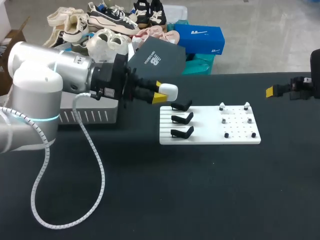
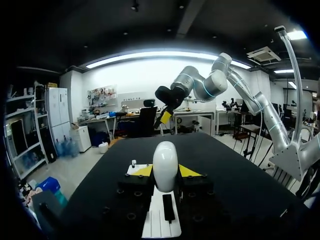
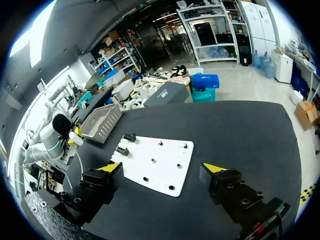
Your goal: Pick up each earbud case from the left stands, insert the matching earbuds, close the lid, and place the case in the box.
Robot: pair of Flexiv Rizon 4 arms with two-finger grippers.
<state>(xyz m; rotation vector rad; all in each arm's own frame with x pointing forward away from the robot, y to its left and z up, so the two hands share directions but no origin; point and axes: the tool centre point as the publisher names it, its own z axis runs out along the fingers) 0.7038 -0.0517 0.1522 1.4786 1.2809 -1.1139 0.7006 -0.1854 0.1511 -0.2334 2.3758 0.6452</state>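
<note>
Where left pincer (image 2: 165, 171) grips it — earbud case (image 2: 165, 162) white, egg-shaped.

White earbud case (image 1: 170, 91), yellow-tipped left pincer (image 1: 160, 92), black stands (image 1: 182, 119), plain white board (image 1: 210, 136), black desk (image 1: 200, 195).

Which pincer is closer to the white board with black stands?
Left. The left pincer, shut on the white case, is just beside the board by its stands; the open right pincer is a little past its other end.

White earbud case (image 1: 170, 91), clamped in left gripper (image 1: 161, 92), above far left corner of white board (image 1: 210, 135), three black stands (image 1: 182, 119) down its left side
</note>
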